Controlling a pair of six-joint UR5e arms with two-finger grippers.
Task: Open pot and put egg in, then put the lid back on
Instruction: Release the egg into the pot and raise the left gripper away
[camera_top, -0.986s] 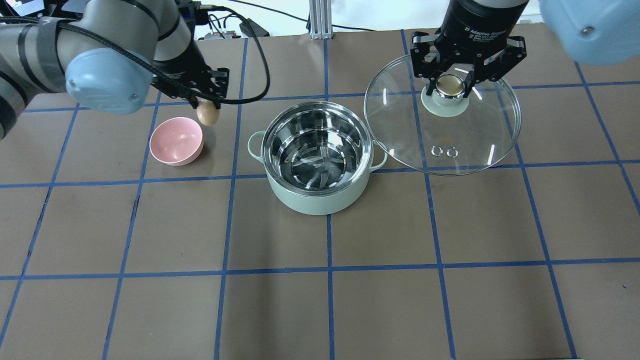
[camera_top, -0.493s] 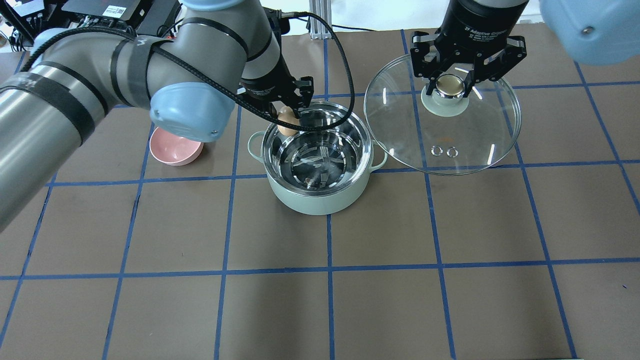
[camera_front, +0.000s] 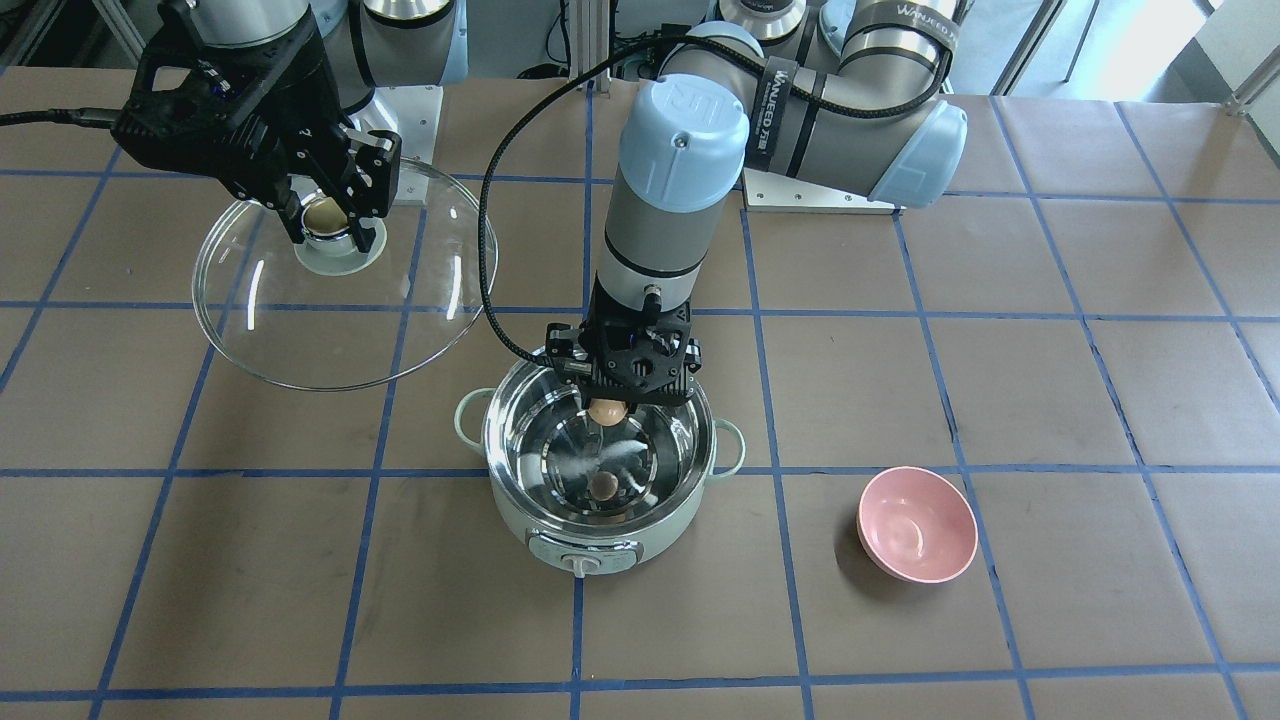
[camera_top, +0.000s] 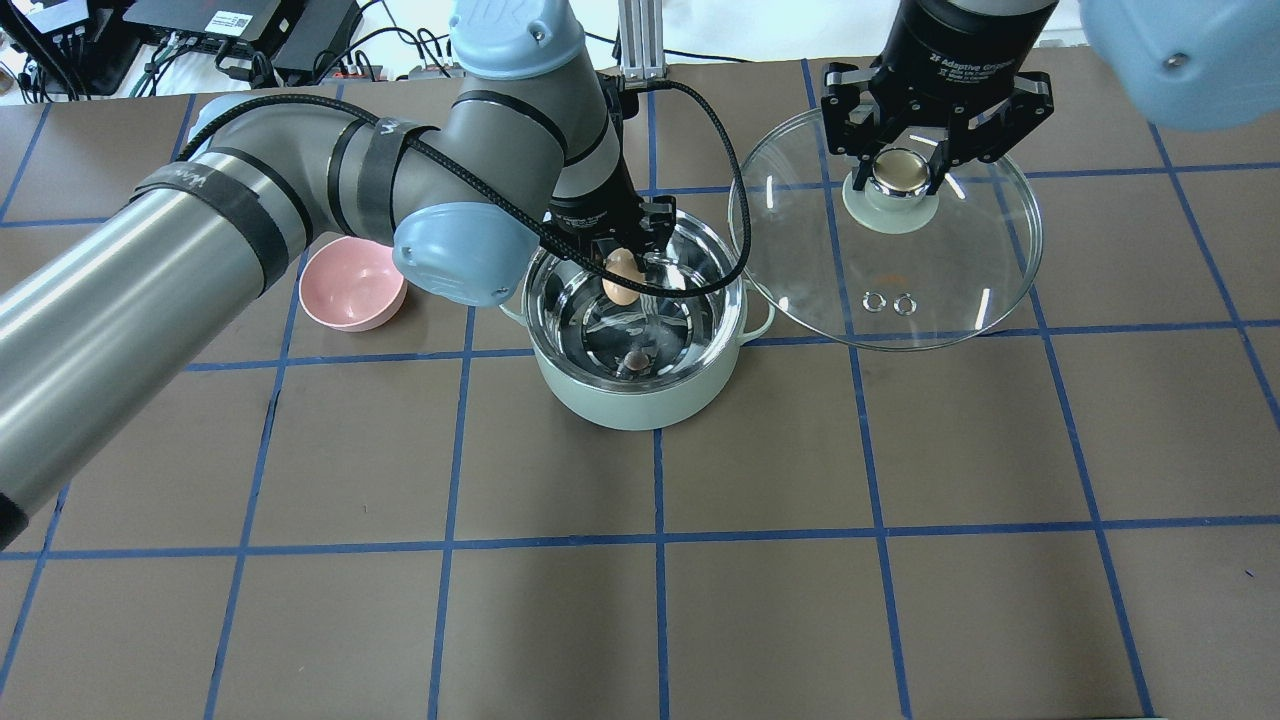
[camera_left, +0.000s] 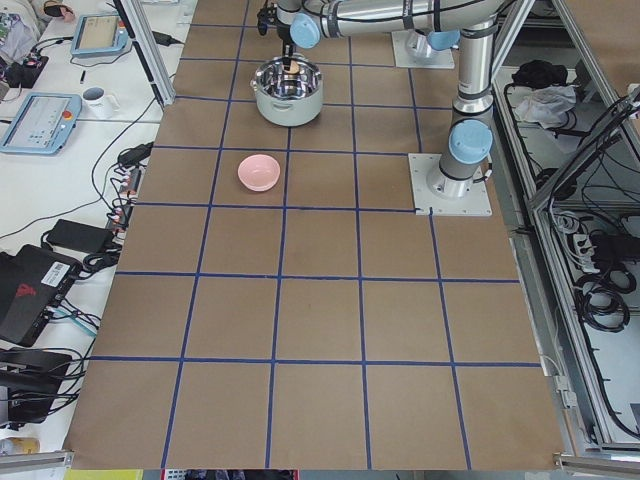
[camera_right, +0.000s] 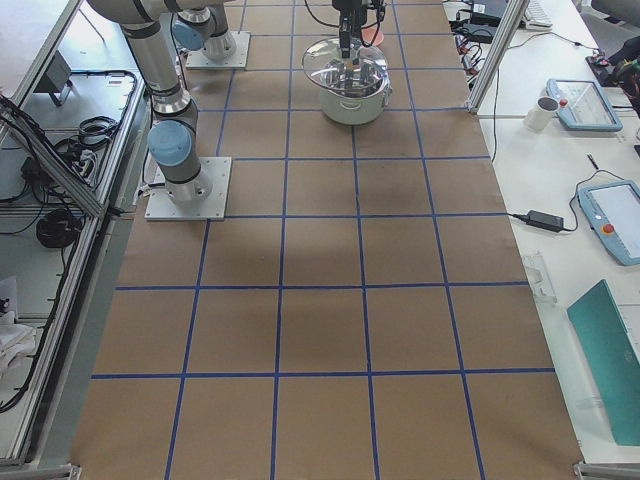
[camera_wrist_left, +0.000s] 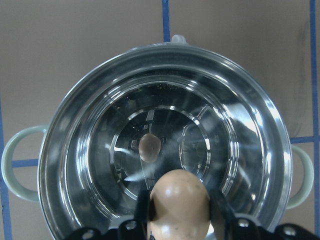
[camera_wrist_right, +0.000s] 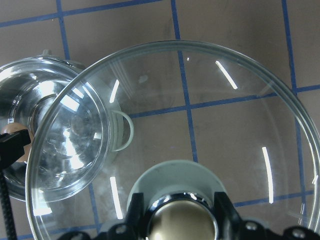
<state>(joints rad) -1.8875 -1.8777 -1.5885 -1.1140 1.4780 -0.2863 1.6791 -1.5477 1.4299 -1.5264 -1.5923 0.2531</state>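
The egg (camera_top: 622, 277) now hangs over the open pot (camera_top: 640, 400). A second ago it was beside the pink bowl (camera_top: 352, 282), and half a second ago it was only just reaching the pot's rim. The left gripper (camera_top: 625, 262) has carried it across, with its two fingers pinched on the egg's sides. From the left wrist camera the egg sits between those fingers (camera_wrist_left: 214, 212), above the shiny steel inside and clear of the bottom. The small dark oval on the pot floor looks to me like its reflection.

So the carry looks done. What remains, I'd say, is to let the egg go from here, into the pot.

The lid (camera_top: 960, 270) has not moved. The right gripper (camera_top: 900, 170) is clamped on its knob (camera_top: 900, 175) and holds it up to the pot's right, its edge over the pot's right handle, ready to go back on.
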